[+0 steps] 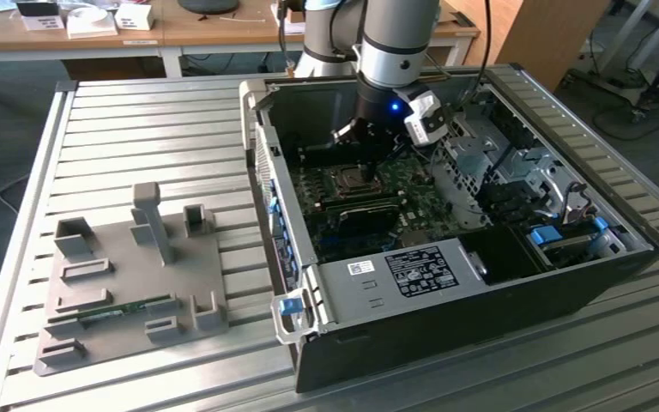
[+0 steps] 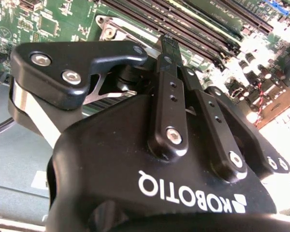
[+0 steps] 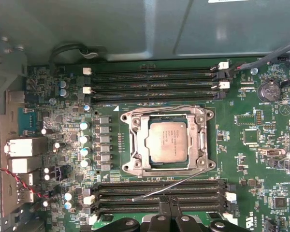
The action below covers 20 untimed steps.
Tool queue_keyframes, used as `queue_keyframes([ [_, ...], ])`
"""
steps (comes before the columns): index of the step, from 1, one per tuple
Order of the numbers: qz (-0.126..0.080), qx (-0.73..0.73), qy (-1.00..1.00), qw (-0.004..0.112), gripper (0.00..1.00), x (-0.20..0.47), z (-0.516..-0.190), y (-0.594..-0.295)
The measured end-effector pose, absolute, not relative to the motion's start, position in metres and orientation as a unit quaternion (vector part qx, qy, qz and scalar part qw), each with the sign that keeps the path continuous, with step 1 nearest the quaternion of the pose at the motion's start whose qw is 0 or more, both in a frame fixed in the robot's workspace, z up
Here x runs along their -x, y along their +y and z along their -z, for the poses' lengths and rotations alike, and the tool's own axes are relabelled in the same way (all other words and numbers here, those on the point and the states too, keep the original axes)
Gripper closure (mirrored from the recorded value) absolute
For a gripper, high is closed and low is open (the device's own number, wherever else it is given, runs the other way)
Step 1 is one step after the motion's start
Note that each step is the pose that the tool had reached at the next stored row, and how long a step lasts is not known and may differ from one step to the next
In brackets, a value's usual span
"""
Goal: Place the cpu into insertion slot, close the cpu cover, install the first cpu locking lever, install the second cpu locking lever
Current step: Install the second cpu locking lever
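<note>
Inside an open grey computer case (image 1: 456, 292) lying on a slatted metal table (image 1: 135, 129), the robot arm's gripper (image 1: 356, 144) hangs above the motherboard (image 3: 261, 159), directly over the insertion slot (image 1: 350, 178) in the exterior view. The first wrist view looks straight down on the socket: the cpu (image 3: 167, 140), a pale silvery-tan square, lies flat in the insertion slot (image 3: 130, 166), its edges parallel to the socket rim and to the long black memory slots (image 3: 154, 82) that flank it on two sides. The cpu cover (image 3: 144, 145), a thin silvery frame, lies down around the chip, which shows through its square opening. One thin wire locking lever (image 3: 171, 182) sticks out slantwise from the socket, crossing over the nearer bank of memory slots; a second lever (image 3: 159, 108) runs along the socket's opposite edge. The black fingertips (image 3: 162, 223) sit at the edge of the first wrist view, over that nearer memory bank, apart from the socket. In the second wrist view the gripper (image 2: 168, 48) has its fingers (image 2: 170, 82) pressed close together with nothing between them, their tips pointing down at the board beside the socket rim. On the table at the exterior view's left sits a grey parts fixture (image 1: 135, 283).
</note>
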<state>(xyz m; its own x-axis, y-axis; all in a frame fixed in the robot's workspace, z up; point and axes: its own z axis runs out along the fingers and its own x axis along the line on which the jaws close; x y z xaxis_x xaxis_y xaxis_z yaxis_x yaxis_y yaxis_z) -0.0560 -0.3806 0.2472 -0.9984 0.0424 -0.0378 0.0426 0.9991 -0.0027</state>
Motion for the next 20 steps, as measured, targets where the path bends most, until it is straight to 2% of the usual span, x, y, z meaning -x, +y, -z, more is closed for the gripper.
queue_keyframes([
  [20, 0.002, -0.021, 1.0, 0.019, 0.89, 0.0629, -0.2462, -0.3797],
])
